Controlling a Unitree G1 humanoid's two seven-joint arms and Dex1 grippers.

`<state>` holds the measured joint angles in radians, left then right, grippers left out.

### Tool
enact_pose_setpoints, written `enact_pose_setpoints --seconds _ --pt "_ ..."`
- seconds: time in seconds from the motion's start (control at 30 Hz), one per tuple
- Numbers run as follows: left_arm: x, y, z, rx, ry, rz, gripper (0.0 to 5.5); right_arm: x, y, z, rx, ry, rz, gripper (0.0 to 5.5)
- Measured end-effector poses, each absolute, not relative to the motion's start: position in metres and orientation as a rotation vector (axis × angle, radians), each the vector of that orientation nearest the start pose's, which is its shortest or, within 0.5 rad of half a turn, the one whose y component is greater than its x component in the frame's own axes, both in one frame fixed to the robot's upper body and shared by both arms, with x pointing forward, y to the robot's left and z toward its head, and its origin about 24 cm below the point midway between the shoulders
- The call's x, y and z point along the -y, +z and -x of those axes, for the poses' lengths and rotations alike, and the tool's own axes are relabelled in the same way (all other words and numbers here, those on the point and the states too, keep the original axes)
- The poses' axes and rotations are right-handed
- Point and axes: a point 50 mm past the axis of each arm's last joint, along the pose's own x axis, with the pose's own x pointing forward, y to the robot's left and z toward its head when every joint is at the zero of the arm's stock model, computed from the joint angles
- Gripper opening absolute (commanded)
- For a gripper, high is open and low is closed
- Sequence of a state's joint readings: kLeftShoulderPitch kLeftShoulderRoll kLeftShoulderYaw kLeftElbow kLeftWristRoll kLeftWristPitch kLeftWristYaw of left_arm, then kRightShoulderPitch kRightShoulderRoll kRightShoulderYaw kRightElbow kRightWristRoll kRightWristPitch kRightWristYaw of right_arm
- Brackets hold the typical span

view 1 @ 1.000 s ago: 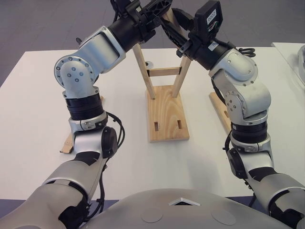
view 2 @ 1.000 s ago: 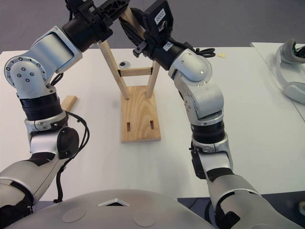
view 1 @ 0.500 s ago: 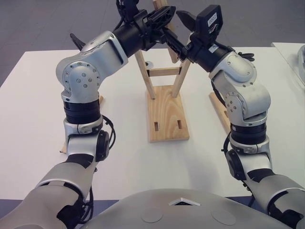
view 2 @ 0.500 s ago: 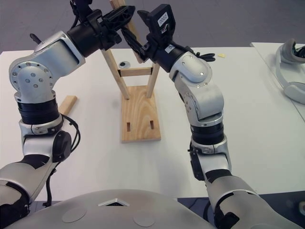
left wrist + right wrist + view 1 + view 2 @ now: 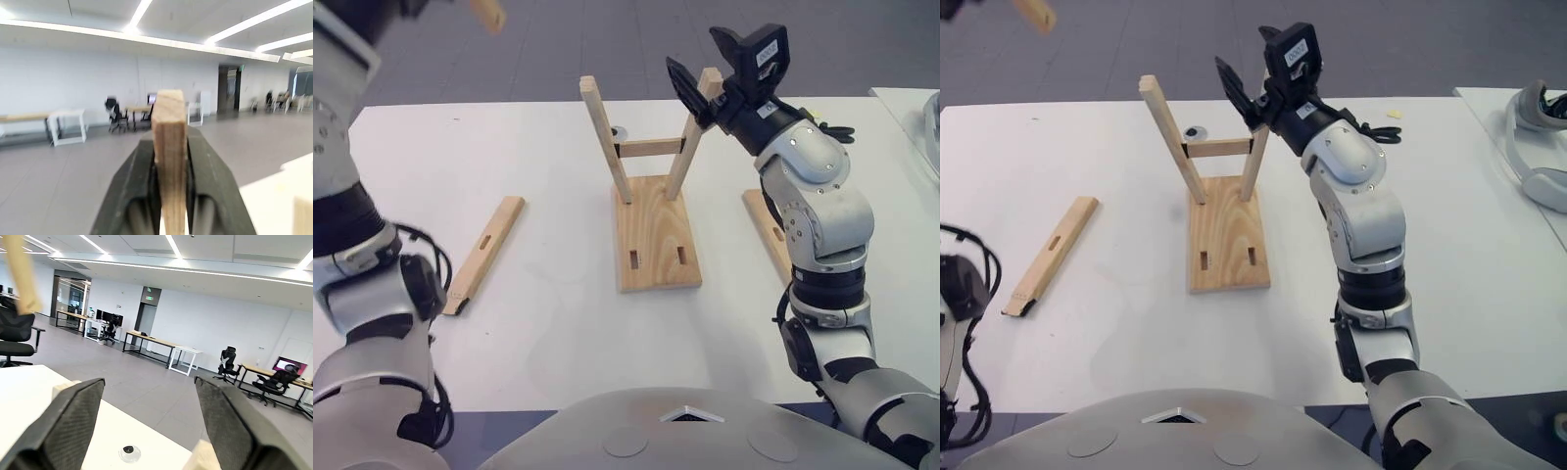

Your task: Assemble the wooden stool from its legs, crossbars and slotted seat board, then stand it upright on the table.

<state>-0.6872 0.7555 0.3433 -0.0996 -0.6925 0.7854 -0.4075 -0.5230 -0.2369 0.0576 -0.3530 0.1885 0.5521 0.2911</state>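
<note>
Worktop point(image 5: 538, 323) holds the seat board point(image 5: 656, 245); my right tool point(image 5: 705, 67) gapes at one o'clock (astride a leg point(image 5: 683, 157)), left tool point(image 5: 168, 139) clenches a wooden bar point(image 5: 168, 176).

Right gripper point(image 5: 1255, 95) gapes around 1 leg point(image 5: 1255, 164) on the seat board point(image 5: 1227, 240).

seat board point(image 5: 656, 235) lies flat at the centre of the table point(image 5: 558, 323). two legs stand in its far end, left leg point(image 5: 605, 137) and right leg point(image 5: 690, 137), with a crossbar point(image 5: 651, 148) between them. right gripper point(image 5: 708, 70) sits at the top of the right leg, one finger to each side. a loose leg point(image 5: 484, 257) lies left of the board. another wooden bar point(image 5: 766, 230) lies right of it, partly behind the right arm. left gripper point(image 5: 168, 147), raised at far left, is clamped on a wooden piece point(image 5: 489, 14). a small round fitting point(image 5: 621, 132) sits on the table behind the legs.
</note>
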Motion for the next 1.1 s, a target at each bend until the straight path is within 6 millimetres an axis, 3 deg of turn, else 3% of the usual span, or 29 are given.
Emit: enact_pose_setpoints --seconds 0.03,0.13,0.23,0.37,0.43,0.57,0.9,1.1 --pt "-0.269 0.252 -0.294 0.063 -0.411 -0.039 0.4 0.118 0.204 -0.294 0.255 0.481 0.147 3.43" --pt "-0.284 0.217 -0.284 -0.01 -0.493 -0.045 0.4 0.123 0.2 -0.29 0.245 0.437 0.144 3.43" --pt "-0.307 0.169 -0.264 -0.099 -0.517 -0.062 0.4 0.127 0.193 -0.288 0.222 0.408 0.136 3.43" --pt "-0.323 0.122 -0.241 -0.18 -0.478 -0.108 0.4 0.127 0.193 -0.288 0.22 0.413 0.137 3.43" --pt "-0.322 0.105 -0.232 -0.167 -0.456 -0.088 0.4 0.127 0.192 -0.288 0.216 0.419 0.139 3.43" --pt "-0.319 0.09 -0.221 -0.101 -0.376 -0.075 0.4 0.126 0.191 -0.288 0.209 0.435 0.153 3.43" --pt "-0.317 0.085 -0.209 -0.092 -0.28 -0.089 0.4 0.126 0.19 -0.288 0.204 0.451 0.171 3.43" --pt "-0.314 0.072 -0.203 -0.102 -0.149 0.002 0.4 0.126 0.19 -0.288 0.203 0.454 0.179 3.43"
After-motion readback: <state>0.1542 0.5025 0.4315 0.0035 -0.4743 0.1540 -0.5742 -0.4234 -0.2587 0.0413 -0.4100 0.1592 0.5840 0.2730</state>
